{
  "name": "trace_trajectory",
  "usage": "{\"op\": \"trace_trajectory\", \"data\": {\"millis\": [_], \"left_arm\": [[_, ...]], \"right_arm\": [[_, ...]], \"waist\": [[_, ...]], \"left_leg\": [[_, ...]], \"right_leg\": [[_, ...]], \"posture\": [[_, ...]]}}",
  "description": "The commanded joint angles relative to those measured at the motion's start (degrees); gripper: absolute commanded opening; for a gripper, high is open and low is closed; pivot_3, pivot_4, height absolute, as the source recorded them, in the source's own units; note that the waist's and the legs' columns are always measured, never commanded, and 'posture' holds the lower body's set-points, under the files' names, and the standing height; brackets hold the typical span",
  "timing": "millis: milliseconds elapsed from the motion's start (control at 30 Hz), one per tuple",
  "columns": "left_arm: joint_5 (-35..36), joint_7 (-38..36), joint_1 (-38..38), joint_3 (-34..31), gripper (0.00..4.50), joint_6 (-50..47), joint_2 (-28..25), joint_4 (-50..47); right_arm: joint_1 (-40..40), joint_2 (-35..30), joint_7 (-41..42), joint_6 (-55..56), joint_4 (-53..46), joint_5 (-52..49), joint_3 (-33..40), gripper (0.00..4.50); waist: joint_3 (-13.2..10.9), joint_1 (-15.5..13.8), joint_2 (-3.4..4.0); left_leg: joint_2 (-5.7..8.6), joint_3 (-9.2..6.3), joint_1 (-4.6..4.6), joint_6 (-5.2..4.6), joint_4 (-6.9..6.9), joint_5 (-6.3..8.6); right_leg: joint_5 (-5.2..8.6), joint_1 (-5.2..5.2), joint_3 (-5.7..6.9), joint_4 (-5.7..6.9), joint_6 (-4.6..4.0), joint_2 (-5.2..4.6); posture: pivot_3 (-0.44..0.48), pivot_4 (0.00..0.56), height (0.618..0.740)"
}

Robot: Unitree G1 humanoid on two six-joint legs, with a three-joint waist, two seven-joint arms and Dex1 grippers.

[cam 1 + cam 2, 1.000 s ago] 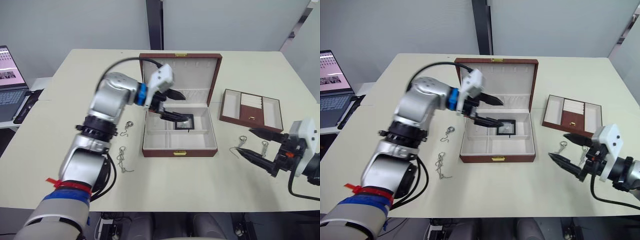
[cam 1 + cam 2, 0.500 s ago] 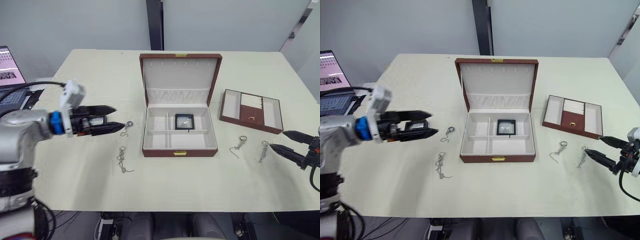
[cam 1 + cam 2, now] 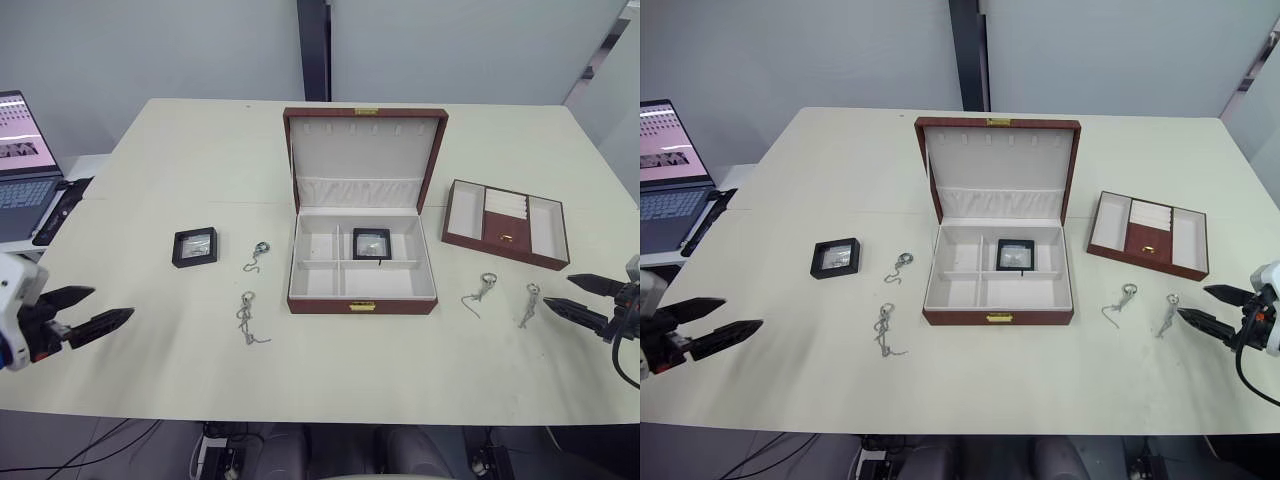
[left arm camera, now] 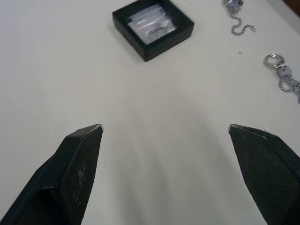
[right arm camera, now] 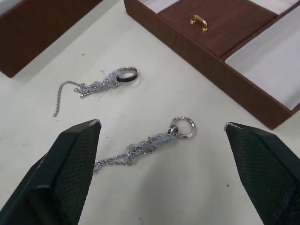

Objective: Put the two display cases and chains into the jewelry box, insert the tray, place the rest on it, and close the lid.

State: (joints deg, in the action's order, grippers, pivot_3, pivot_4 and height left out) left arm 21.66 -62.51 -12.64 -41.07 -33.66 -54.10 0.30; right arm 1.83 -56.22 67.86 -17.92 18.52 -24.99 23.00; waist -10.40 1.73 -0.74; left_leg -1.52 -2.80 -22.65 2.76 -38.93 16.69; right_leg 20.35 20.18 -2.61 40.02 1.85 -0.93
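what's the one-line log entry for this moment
jewelry box: lid open, one display case inside | second case on table | tray out | left gripper open | right gripper open

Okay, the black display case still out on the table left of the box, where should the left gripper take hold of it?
Across two opposite edges of the frame, from above. The display case lies flat on the table, so only its low black rim offers purchase. The left gripper is open and nearest to it.
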Motion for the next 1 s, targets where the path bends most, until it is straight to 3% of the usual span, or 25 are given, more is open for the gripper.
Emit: {"op": "trace_trajectory", "data": {"millis": [33, 367, 1000], "left_arm": [[-0.41, 1.31, -1.41, -3.09, 4.45, 3.6, 0.12, 1.62], [-0.14, 2.24, -2.22, -2.04, 4.45, 5.24, -1.49, 5.29], [0.33, 3.21, -1.17, -0.2, 4.45, 3.73, -1.63, 2.73]], "right_arm": [[0.64, -2.1, 0.93, 1.7, 1.17, 1.39, 0.35, 4.5], [-0.09, -2.6, 2.46, 2.82, 2.4, 3.51, -0.71, 4.5], [0.34, -2.19, 2.83, 0.25, -1.65, 1.47, 0.11, 4.5]], "waist": [[0.0, 0.03, 0.0], [0.0, 0.12, 0.0], [0.0, 0.12, 0.0]], "left_leg": [[0.0, 0.01, 0.0, 0.0, 0.0, 0.0], [-0.02, 0.02, 0.03, 0.0, 0.02, 0.0], [-0.02, 0.03, 0.04, 0.0, 0.03, 0.0]], "right_leg": [[0.0, 0.0, -0.01, 0.0, 0.0, 0.0], [0.0, 0.0, 0.0, 0.01, 0.0, 0.0], [0.0, 0.0, -0.01, 0.01, 0.0, 0.0]], "posture": [[0.0, 0.15, 0.74], [0.0, 0.15, 0.74], [0.0, 0.15, 0.74]]}}
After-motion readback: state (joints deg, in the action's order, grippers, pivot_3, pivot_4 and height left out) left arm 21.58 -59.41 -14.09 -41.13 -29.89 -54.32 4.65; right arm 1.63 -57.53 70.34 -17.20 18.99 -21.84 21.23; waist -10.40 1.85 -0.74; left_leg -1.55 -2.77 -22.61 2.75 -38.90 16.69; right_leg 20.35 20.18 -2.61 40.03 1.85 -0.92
